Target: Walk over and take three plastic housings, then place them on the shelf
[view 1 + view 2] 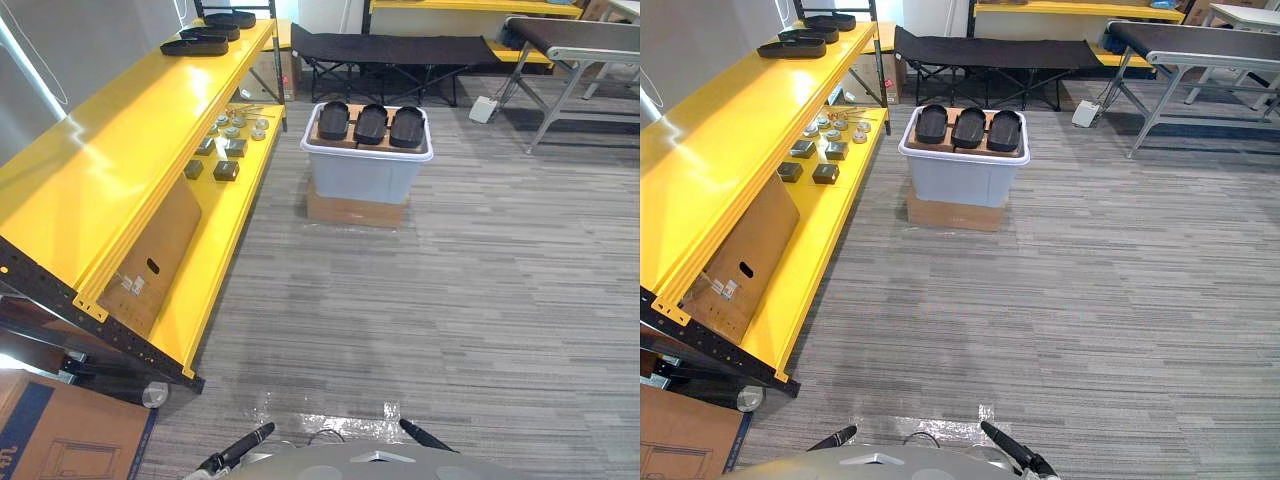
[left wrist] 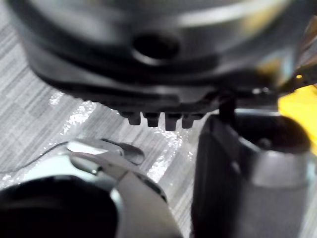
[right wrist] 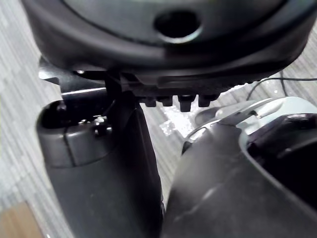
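Three black plastic housings (image 1: 371, 124) lie side by side on a cardboard sheet atop a grey bin (image 1: 365, 175), a few steps ahead on the carpet. The long yellow shelf (image 1: 110, 150) runs along my left. Three more black housings (image 1: 196, 45) rest at the far end of its top board. My left hand (image 2: 148, 49) hangs low at my side, fingers straight and holding nothing; it pokes into the bottom of the left eye view (image 1: 240, 447). My right hand (image 3: 173, 49) hangs the same way, open and holding nothing, and appears at the bottom of the right eye view (image 1: 1015, 450).
The bin stands on a flat cardboard box (image 1: 355, 212). The lower shelf board holds small metal parts (image 1: 236, 125), dark blocks (image 1: 226, 170) and a leaning cardboard sheet (image 1: 155, 260). A black folding cot (image 1: 390, 50) and a metal-legged table (image 1: 580, 45) stand behind. A cardboard box (image 1: 60, 430) sits near left.
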{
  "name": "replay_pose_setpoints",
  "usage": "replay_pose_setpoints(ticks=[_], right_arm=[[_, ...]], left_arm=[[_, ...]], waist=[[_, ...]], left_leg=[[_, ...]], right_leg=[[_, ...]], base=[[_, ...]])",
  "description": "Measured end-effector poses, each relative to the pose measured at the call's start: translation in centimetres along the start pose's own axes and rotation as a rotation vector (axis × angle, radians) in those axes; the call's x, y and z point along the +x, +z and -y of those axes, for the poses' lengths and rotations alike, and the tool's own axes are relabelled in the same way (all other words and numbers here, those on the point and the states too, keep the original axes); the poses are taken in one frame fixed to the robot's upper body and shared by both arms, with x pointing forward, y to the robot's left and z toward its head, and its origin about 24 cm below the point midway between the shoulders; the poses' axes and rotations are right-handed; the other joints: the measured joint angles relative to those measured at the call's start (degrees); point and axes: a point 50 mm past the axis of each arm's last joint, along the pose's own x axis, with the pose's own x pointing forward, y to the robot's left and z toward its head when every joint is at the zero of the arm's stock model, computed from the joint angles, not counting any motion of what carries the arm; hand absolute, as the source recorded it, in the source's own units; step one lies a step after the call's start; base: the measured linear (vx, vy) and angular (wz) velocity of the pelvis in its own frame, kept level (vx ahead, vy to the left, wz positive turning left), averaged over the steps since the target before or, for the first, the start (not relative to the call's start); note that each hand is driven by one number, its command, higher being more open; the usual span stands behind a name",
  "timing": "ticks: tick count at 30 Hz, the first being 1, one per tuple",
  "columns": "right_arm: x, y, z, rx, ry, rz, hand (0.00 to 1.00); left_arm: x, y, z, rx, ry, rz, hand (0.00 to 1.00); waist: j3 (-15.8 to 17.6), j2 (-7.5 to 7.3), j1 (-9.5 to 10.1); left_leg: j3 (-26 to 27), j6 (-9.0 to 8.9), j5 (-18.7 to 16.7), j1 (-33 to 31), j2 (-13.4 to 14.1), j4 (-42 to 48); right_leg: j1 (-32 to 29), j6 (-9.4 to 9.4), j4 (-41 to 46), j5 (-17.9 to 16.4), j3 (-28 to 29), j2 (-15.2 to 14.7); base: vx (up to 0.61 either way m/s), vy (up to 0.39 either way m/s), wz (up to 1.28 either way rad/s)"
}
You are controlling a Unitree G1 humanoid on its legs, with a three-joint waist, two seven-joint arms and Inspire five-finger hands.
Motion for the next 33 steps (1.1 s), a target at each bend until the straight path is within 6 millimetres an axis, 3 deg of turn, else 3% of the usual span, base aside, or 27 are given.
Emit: replay_pose_setpoints(ticks=[7, 11, 29, 33], right_arm=[[0.3, 6.4, -5.4, -0.139, 0.146, 0.285, 1.0], [0.2, 7.7, -7.0, -0.138, 0.177, 0.341, 1.0], [0.2, 4.5, -5.7, -0.014, 0.169, 0.264, 1.0], [0.1, 4.8, -6.1, -0.009, 0.164, 0.284, 1.0]], left_arm=[[-0.1, 5.2, 4.3, 0.055, -0.192, 0.205, 1.0], [-0.2, 5.9, 5.6, -0.017, -0.292, 0.236, 1.0], [-0.6, 3.2, 4.1, -0.133, -0.225, 0.256, 1.0], [-0.8, 4.4, 4.3, -0.127, -0.247, 0.294, 1.0]], waist=[[0.6, -1.09, -0.18], [0.88, -1.62, -0.26], [1.02, -1.64, -0.29], [2.1, -2.59, -0.42]], left_leg=[[0.37, 0.18, 1.42, 0.16, -0.81, -2.61], [0.66, 0.16, 1.41, 0.6, -0.91, -2.87], [1.16, -0.46, 0.94, 0.96, -0.9, -2.34], [1.36, 2.53, -1.94, -3.68, -1.62, 2.61]], right_leg=[[-0.86, 0.93, -0.87, 0.88, 0.34, -0.35], [-0.65, 1.13, -1.36, 1.01, 0.45, -0.34], [-0.5, 1.28, -0.9, 1.09, 1.1, -0.54], [-7.95, 1.86, 10.67, -3.46, 2.07, -3.66]], base=[[-0.01, 0.024, -0.01], [0.0, 0.009, -0.02], [-0.03, 0.002, -0.01], [-0.08, 0.027, -0.05]])
